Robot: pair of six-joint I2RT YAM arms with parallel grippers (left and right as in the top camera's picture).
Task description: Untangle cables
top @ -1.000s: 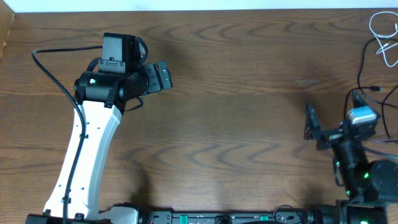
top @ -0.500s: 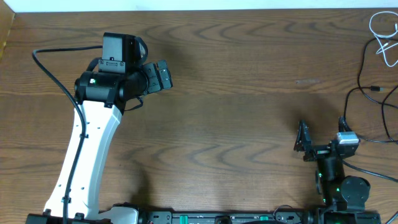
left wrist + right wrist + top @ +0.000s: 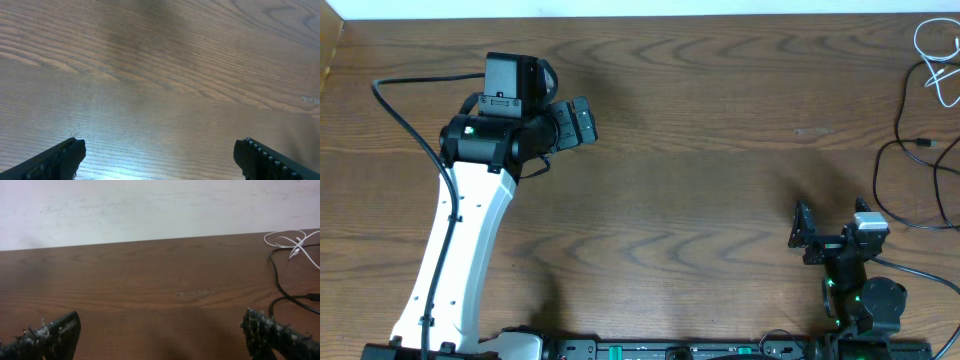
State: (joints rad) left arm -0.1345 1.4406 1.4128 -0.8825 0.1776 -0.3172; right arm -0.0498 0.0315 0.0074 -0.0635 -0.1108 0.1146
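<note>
We count two cables, one white cable (image 3: pixel 292 242) and one black cable (image 3: pixel 274 275), in the right wrist view only, never the left; left fingers (image 3: pixel 60 157) and right fingers (image 3: pixel 55 332) spread wide.

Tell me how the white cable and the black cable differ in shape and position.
Shape: the white cable is coiled in small loops, while the black cable runs in wide curves that cross. Position: the white cable lies at the far right corner of the table, and the black cable reaches nearer the robot. Both are thin, lie on the table, and neither is held.
</note>
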